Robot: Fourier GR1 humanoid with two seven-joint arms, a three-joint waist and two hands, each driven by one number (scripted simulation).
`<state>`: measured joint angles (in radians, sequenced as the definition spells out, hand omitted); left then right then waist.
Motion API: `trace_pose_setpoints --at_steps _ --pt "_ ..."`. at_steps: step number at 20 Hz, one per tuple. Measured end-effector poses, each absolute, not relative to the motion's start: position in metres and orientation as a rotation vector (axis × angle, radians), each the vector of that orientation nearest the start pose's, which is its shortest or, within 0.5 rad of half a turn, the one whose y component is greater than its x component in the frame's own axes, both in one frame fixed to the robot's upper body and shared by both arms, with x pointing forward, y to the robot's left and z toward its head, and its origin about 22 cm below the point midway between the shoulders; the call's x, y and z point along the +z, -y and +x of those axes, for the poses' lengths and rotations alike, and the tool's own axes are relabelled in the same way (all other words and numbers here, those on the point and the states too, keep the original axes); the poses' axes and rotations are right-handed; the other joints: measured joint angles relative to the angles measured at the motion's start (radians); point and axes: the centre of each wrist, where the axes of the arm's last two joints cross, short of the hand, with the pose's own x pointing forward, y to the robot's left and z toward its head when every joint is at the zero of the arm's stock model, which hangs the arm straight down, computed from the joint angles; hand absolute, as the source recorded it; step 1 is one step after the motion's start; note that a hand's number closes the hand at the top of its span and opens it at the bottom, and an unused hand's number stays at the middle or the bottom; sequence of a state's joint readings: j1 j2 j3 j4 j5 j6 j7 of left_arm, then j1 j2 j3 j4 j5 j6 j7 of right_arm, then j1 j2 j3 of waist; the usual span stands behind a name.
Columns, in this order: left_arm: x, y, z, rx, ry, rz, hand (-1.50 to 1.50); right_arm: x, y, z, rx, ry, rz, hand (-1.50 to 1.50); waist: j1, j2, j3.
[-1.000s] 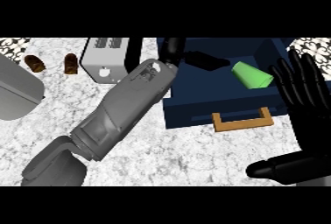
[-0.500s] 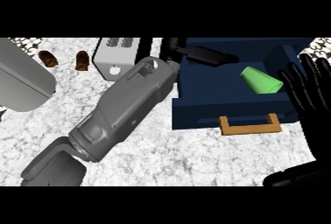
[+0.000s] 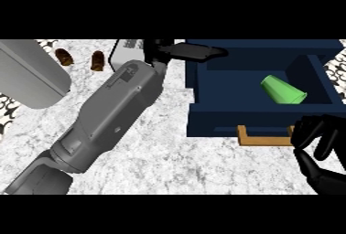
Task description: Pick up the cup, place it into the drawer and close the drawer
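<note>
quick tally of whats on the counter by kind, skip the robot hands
Green cup: 1, lying inside the drawer
Navy drawer: 1, open, with a wooden handle
Small brown bottles: 2
Toaster: 1
Grey appliance at the left edge: 1
Total: 6

Speckled white stone counter (image 3: pixel 169 155), white toaster (image 3: pixel 128 51) at the back edge, two small brown bottles (image 3: pixel 64 56) (image 3: pixel 98 60) beside it, large grey rounded appliance (image 3: pixel 30 73) at left
</note>
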<state>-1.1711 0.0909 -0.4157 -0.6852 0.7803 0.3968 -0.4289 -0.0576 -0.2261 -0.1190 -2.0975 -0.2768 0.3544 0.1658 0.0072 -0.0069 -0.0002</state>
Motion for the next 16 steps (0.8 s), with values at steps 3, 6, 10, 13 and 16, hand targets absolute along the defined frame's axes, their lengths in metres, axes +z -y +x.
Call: trace_pose_setpoints --at_steps 3,6,10,13,16 --pt "0.143 -0.074 0.419 0.056 1.942 -0.300 -1.50 0.150 0.272 0.213 0.471 1.956 0.167 1.50 0.012 -0.002 0.000" --pt "0.135 -0.105 0.412 0.090 1.928 -0.288 -1.50 0.147 0.272 0.210 0.543 1.920 0.106 1.50 0.021 -0.004 0.000" --pt "0.121 -0.140 0.390 0.123 1.913 -0.269 -1.50 0.139 0.271 0.216 0.592 1.877 0.046 1.50 0.025 -0.003 0.000" --pt "0.114 -0.172 0.371 0.141 1.900 -0.269 -1.50 0.139 0.263 0.220 0.609 1.853 0.012 1.50 0.025 -0.002 0.000" --pt "0.105 -0.202 0.354 0.158 1.893 -0.268 -1.50 0.131 0.262 0.227 0.659 1.831 -0.043 1.50 0.021 0.001 0.000"
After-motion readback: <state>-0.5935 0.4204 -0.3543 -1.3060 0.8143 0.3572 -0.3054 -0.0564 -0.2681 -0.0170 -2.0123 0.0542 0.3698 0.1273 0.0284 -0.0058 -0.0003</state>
